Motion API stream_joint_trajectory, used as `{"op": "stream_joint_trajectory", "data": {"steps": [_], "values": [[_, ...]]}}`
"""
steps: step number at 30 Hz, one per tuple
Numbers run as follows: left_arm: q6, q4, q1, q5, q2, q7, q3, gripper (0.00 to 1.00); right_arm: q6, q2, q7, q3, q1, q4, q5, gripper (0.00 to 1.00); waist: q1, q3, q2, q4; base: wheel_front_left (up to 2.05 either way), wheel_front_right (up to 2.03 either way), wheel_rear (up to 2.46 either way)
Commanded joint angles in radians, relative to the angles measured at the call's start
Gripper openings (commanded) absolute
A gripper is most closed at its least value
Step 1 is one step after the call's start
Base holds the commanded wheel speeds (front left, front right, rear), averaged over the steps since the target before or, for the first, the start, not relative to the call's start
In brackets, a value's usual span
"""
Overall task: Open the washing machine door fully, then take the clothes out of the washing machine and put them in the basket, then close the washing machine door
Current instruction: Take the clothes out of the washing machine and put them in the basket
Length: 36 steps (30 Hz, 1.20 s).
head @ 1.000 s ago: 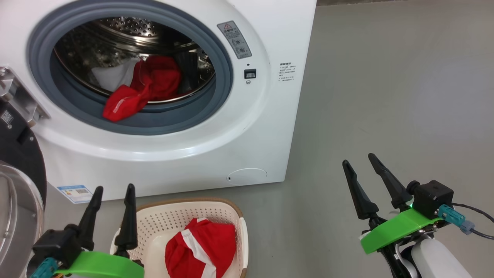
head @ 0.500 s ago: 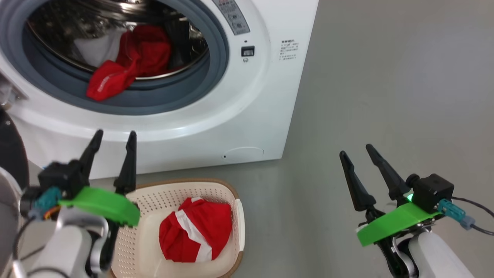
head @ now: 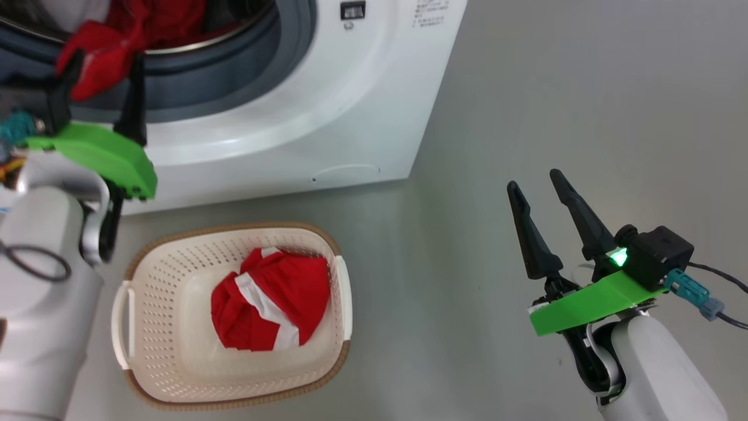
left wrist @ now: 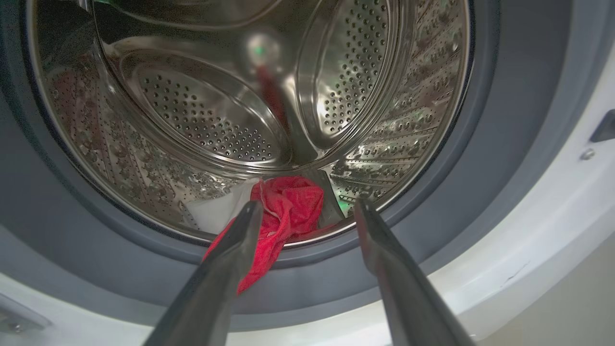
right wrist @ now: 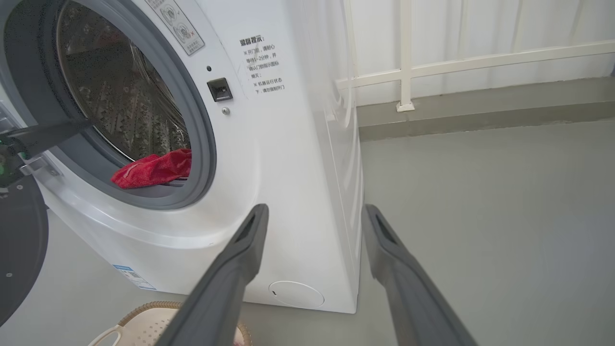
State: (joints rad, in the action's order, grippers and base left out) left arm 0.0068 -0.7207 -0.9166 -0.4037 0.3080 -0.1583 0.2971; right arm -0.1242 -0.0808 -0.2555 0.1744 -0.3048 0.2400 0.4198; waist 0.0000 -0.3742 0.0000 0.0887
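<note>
The clothes are in two places. One red garment (left wrist: 288, 206) with a white piece beside it lies at the front of the steel drum (left wrist: 202, 110), a fold of it hanging over the grey gasket (left wrist: 504, 120). A second red garment with white bands (head: 269, 298) is bunched in the basket (head: 175, 374). The basket stands on the grey floor (head: 555, 88) just in front of the washing machine (head: 327, 105). The washing machine door (right wrist: 19, 240) is swung open, its dark disc standing off the machine's front. Low on the white front panel sit a small round flap (right wrist: 295, 294) and a blue label (right wrist: 132, 278). Behind the machine a white railing (right wrist: 406, 57) runs along a raised grey kerb.

The left arm reaches up and forward to the mouth of the drum. The left gripper (left wrist: 307, 205) points into the opening, fingers spread wide with nothing between them. One finger overlaps the hanging red fold, but whether it touches cannot be told.

The right arm is held low, well away to the machine's side over bare floor. The right gripper (head: 534, 178) points up and slightly toward the machine, its fingers wide apart and empty, touching nothing.
</note>
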Motion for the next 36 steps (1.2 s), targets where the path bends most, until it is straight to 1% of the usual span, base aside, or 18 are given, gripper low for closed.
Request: {"op": "stream_joint_trajectory", "data": {"steps": [1,5,7,8,9,12,16,18,23,27,36], "values": [[-0.008,-0.018,-0.059,0.018,0.053,0.003,-0.018,1.0,-0.007,0.01,-0.006,0.018,-0.016,-0.029,-0.009,1.0,0.0,-0.073,0.0,0.032,0.0,0.0,0.0],[-0.023,-0.13,-0.172,0.045,0.069,0.018,0.005,1.0,-0.007,0.02,-0.006,0.021,-0.032,-0.038,-0.011,1.0,0.0,-0.126,0.0,0.056,0.0,0.0,0.0],[-0.026,-0.179,-0.221,0.063,0.081,0.027,0.019,1.0,-0.007,0.023,-0.006,0.02,-0.037,-0.043,-0.012,1.0,0.0,-0.152,0.0,0.069,0.0,0.0,0.0],[-0.026,-0.179,-0.221,0.063,0.081,0.027,0.019,1.0,-0.007,0.023,-0.006,0.02,-0.037,-0.043,-0.012,1.0,0.0,-0.152,0.0,0.069,0.0,0.0,0.0],[-0.028,-0.224,-0.269,0.077,0.092,0.038,0.03,1.0,-0.007,0.026,-0.006,0.018,-0.04,-0.046,-0.012,1.0,0.0,-0.175,0.0,0.08,0.0,0.0,0.0],[-0.028,-0.28,-0.341,0.095,0.104,0.052,0.045,1.0,-0.007,0.028,-0.006,0.019,-0.045,-0.053,-0.012,1.0,0.0,-0.208,0.0,0.096,0.0,0.0,0.0],[-0.03,-0.344,-0.435,0.096,0.103,0.069,0.047,1.0,-0.007,0.03,-0.006,0.018,-0.051,-0.066,-0.011,1.0,0.0,-0.248,0.0,0.11,0.0,0.0,0.0],[-0.024,-0.375,-0.473,0.107,0.105,0.081,0.058,1.0,-0.007,0.03,-0.006,0.023,-0.055,-0.073,-0.003,1.0,0.0,-0.265,0.0,0.117,0.0,0.0,0.0],[-0.028,-0.441,-0.548,0.13,0.107,0.118,0.088,1.0,-0.007,0.03,-0.006,0.03,-0.06,-0.08,0.01,1.0,0.0,-0.296,0.0,0.132,0.0,0.0,0.0],[-0.003,-0.49,-0.585,0.149,0.111,0.148,0.109,1.0,-0.007,0.03,-0.006,0.034,-0.06,-0.084,0.016,1.0,0.0,-0.307,0.0,0.14,0.0,0.0,0.0],[0.09,-0.547,-0.623,0.168,0.116,0.257,0.134,1.0,-0.007,0.03,-0.006,0.038,-0.066,-0.086,0.022,1.0,0.0,-0.323,0.0,0.145,0.0,0.0,0.0]]}}
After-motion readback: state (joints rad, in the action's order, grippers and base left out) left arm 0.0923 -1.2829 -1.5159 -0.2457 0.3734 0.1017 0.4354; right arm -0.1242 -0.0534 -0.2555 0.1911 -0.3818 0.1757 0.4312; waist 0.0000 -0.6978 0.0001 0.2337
